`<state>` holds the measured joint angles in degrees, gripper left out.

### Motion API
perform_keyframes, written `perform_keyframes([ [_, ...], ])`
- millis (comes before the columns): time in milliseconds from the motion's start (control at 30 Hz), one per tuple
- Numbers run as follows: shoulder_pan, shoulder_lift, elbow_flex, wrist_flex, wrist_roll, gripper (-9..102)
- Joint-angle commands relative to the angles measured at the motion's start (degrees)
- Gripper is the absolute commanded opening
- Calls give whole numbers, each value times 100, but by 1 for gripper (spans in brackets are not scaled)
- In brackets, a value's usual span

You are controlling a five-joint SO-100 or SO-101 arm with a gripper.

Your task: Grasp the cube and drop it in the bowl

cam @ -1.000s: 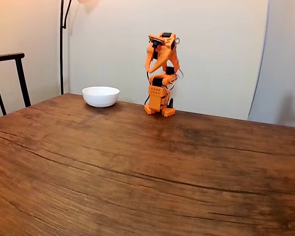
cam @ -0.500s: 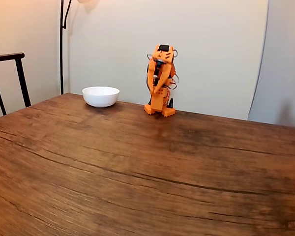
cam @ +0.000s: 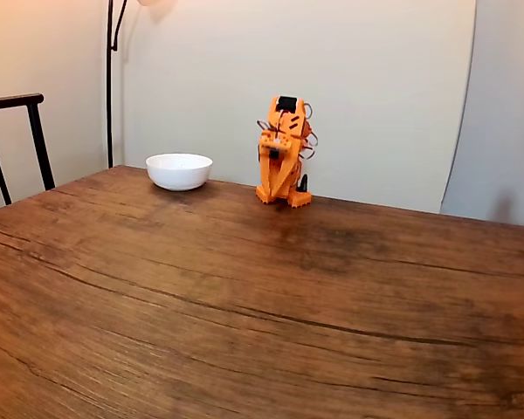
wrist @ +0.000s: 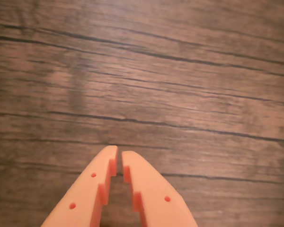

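Arm: the orange arm sits folded low over its base at the far edge of the table in the fixed view, so small there that its joints blur together.
Gripper: in the wrist view the gripper enters from the bottom edge, its two orange fingers nearly together with only a thin slit between the tips and nothing between them; their rear parts are cut off by the picture's lower edge. In the fixed view its tip cannot be made out against the arm's body.
Bowl: the white bowl stands upright on the table, to the left of the arm's base and a little apart from it in the fixed view; its inside is hidden by the near wall from this low angle.
Table: dark grained wood; in the wrist view bare planks lie under the fingers, somewhat soft in focus.
Chair: a dark chair back, cut off at the left edge.
Lamp pole: a thin black pole behind the bowl, its top out of frame.
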<state>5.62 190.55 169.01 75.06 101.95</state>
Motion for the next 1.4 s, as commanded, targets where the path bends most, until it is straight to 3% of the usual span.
perform_keyframes([
  [0, -35, -9, 220, -272, -35, -1],
  [167, -360, -53, 940, -896, -9, -1],
  [367, -457, -62, 923, -896, 44, -1],
  [733, -387, -18, 923, 141, -18, -1],
  [1367, -396, -26, 923, 193, 35, -1],
])
